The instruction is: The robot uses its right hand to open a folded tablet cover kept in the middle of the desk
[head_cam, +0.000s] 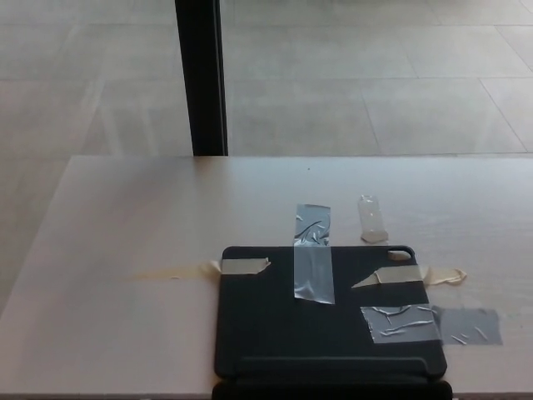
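Observation:
A black folded tablet cover (275, 329) lies flat and closed at the near edge of the pale desk (125, 225), a little right of the middle. Strips of grey tape (312, 262) and beige tape (243, 266) run from its edges onto the desk, and another grey patch (400, 323) crosses its right side. Neither of my hands shows in the head view.
A small clear piece of tape (371, 219) sticks to the desk just behind the cover. A black post (200, 75) stands on the tiled floor beyond the desk's far edge. The desk's front edge runs along the bottom of the picture.

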Robot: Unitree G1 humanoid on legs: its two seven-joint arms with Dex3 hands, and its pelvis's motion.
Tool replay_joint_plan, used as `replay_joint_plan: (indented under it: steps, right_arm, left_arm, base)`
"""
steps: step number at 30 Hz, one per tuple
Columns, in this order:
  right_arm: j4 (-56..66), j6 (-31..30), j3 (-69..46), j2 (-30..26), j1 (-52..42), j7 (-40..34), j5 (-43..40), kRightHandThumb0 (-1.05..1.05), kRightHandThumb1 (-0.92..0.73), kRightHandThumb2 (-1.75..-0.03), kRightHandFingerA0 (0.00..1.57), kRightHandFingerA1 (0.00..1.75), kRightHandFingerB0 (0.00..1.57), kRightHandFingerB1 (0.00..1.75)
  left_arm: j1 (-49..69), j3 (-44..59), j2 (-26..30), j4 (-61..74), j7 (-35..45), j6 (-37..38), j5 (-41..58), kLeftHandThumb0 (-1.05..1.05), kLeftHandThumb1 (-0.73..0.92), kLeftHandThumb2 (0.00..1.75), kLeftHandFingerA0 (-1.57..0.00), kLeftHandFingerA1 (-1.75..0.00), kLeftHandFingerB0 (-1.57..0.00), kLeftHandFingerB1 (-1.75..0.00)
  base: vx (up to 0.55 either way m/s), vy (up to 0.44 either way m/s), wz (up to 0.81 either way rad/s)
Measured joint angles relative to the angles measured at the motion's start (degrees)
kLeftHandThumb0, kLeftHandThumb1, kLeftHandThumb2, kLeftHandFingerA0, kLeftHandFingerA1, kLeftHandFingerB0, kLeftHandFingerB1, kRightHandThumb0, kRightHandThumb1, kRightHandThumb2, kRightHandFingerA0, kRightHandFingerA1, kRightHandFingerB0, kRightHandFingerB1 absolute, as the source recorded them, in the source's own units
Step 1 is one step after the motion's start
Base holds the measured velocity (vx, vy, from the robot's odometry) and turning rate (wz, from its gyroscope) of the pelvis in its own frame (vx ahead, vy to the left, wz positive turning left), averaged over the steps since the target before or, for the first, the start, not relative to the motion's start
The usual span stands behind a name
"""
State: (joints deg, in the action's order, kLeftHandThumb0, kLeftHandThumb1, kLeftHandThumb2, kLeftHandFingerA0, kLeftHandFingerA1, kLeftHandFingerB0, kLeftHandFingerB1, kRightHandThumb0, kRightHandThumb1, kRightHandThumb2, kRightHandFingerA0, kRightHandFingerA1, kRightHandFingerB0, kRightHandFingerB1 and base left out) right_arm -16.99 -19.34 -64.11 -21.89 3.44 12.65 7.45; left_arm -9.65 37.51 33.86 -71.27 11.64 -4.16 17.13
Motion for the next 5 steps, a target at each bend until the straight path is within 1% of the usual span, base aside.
replay_joint_plan:
  steps: [1,2,4,5]
  right_arm:
    - [-1.1,0.1,-0.9,0.2,0.4,-0.6,-0.4,-0.84,-0.74,-1.12,0.60,0.78,0.31,0.61]
    - [-2.1,0.2,-1.9,0.5,0.8,-1.3,-0.7,-0.83,-0.91,-0.67,0.66,0.79,0.29,0.54]
    - [-4.4,0.3,-4.0,1.1,1.8,-3.0,-1.5,-0.83,-0.90,-0.66,0.67,0.75,0.41,0.53]
    - [-4.6,0.3,-4.2,1.2,1.9,-3.1,-1.5,-0.83,-0.90,-0.66,0.67,0.75,0.41,0.53]
  left_arm:
    - [0.1,0.0,0.0,0.0,0.0,0.0,0.0,-0.78,0.81,0.64,-0.65,-0.81,-0.40,-0.62]
    - [0.2,0.0,0.0,0.0,0.0,0.0,0.0,-0.78,0.82,0.65,-0.65,-0.81,-0.39,-0.62]
    - [0.4,0.0,-0.1,0.0,0.0,0.0,0.0,-0.78,0.82,0.65,-0.66,-0.81,-0.41,-0.63]
    - [0.4,0.0,-0.1,0.0,0.0,0.0,0.0,-0.78,0.82,0.65,-0.66,-0.81,-0.41,-0.63]
  base:
    - [0.00,0.000,0.00]
    - [0.00,0.000,0.00]
    - [0.00,0.000,0.00]
    - [0.00,0.000,0.00]
